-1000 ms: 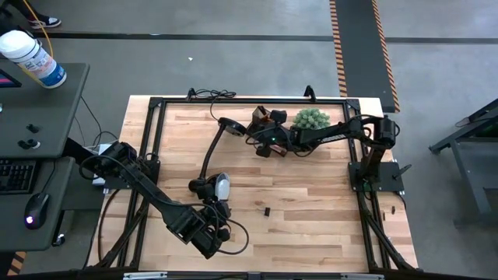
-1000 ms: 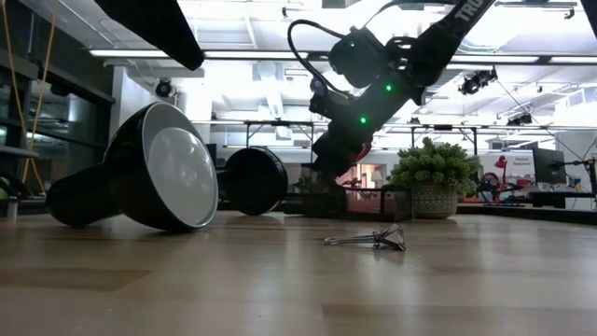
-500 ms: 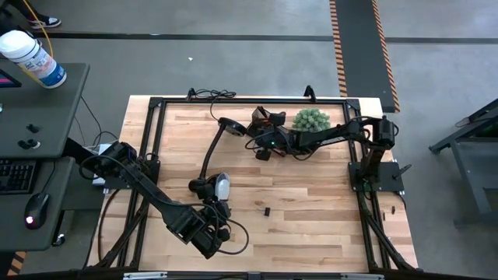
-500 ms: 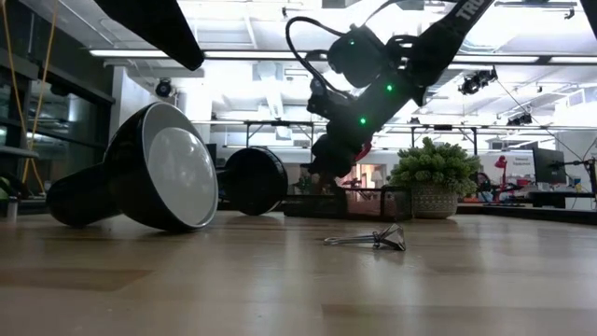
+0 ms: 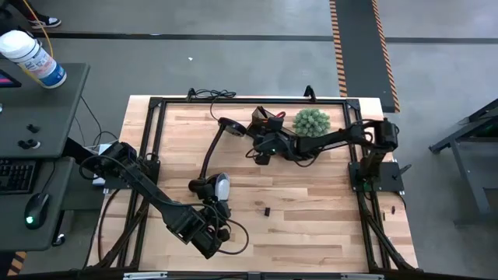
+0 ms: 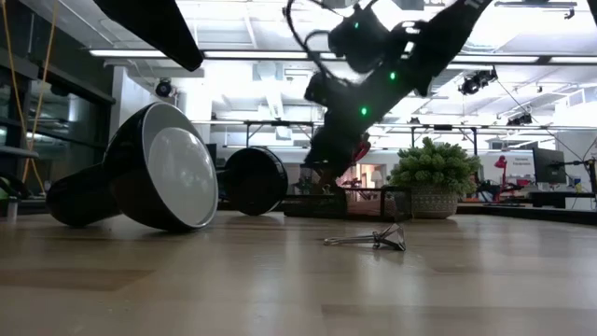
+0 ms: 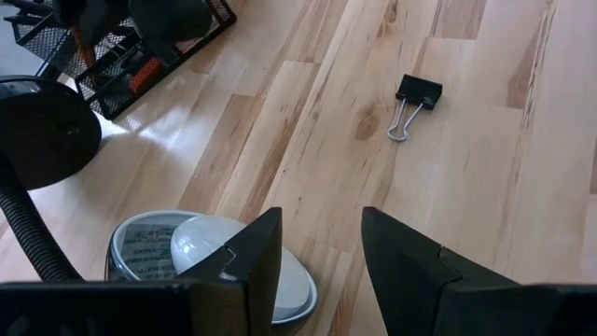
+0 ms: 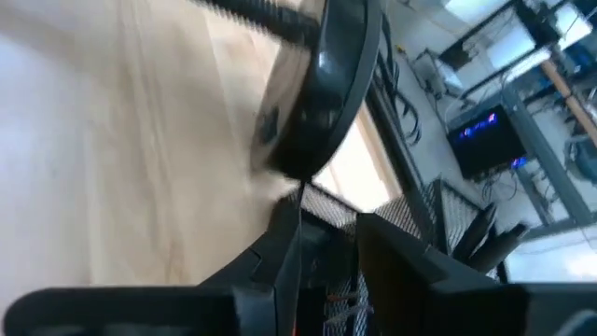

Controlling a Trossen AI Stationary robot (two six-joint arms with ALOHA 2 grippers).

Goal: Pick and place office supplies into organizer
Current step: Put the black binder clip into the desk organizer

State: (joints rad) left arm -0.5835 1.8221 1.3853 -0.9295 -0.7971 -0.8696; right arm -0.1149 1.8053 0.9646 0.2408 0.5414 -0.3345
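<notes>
The dark mesh organizer stands near the table's far edge with orange-handled items inside it. A black binder clip lies flat on the wood at mid-table, its wire handles resting on the surface. My right gripper hovers just on the near-left side of the organizer, fingers open and empty. My left gripper waits near the table's near edge, open, facing the clip. Pencils, pen and sticky notes cannot be made out.
A black desk lamp lies across the table: its round base sits left of the organizer and its head lies just ahead of my left gripper. A green plant ball stands right of the organizer. Bare wood surrounds the clip.
My right gripper has risen a little and drifted from beside the organizer toward the table's left and near edge. The clip, lamp and left arm have kept still.
</notes>
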